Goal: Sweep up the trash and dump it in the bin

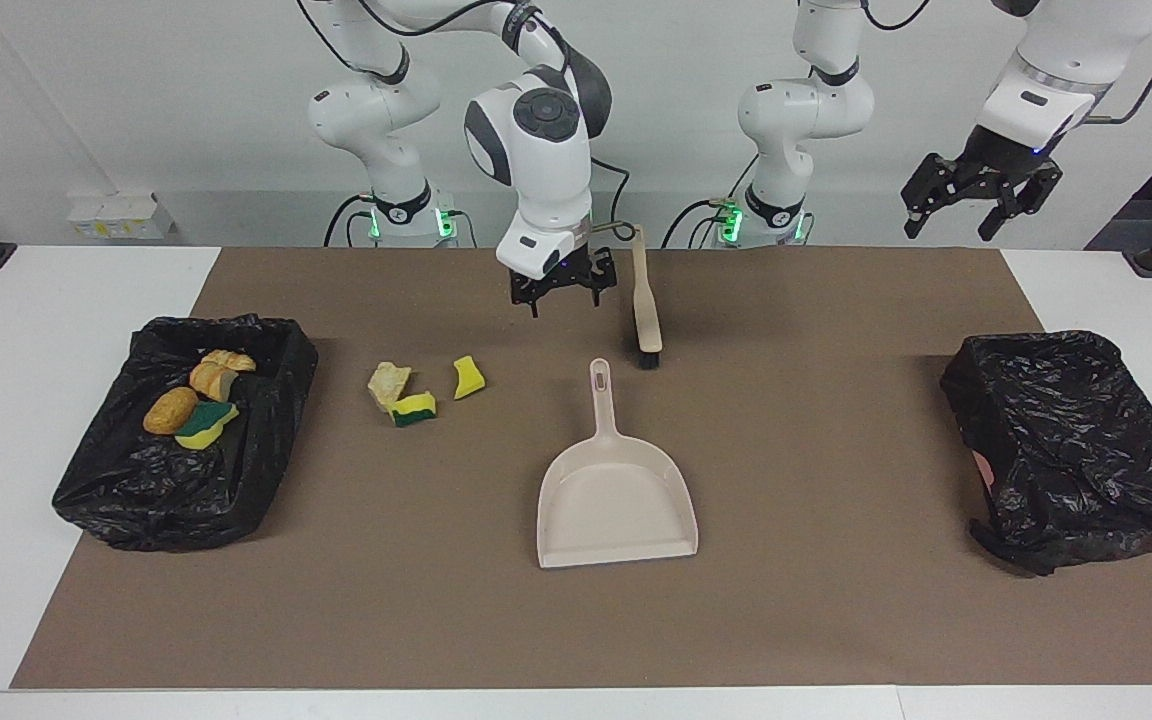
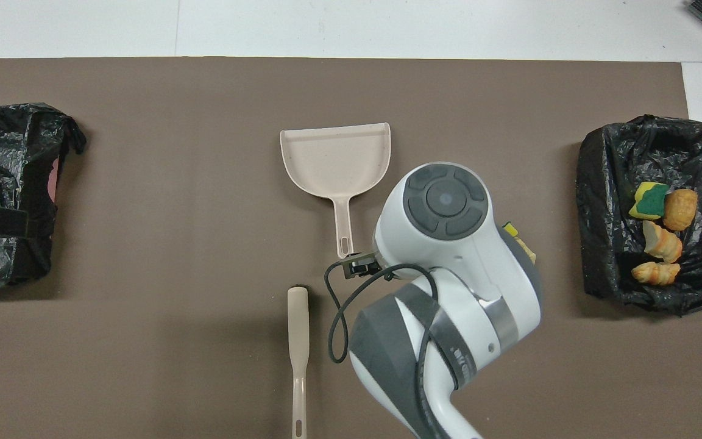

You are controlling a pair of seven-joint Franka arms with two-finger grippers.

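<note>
A: So which step is in hand?

B: Between grasps, I judge. The right gripper (image 1: 564,296) hangs empty with its fingers spread, above the mat just beside the brush (image 1: 646,310), which lies flat and untouched. The dustpan (image 1: 616,500) lies flat too, its handle pointing toward the robots.

A: And the trash?

B: Split. Four pieces, bread chunks and a sponge, sit in the black-lined bin (image 1: 266,460) at the right arm's end. Three are loose on the mat between that bin and the dustpan: a bread chunk (image 1: 389,383), a sponge piece (image 1: 413,407) touching it, and another sponge scrap (image 1: 468,377) just beside them.

A: The left arm?

B: Waiting. The left gripper (image 1: 979,205) hangs open and empty, high over the table's edge near the second bagged bin (image 1: 1076,450).

A: Next move?

B: Probably taking up a tool; the brush handle is closest.
</note>
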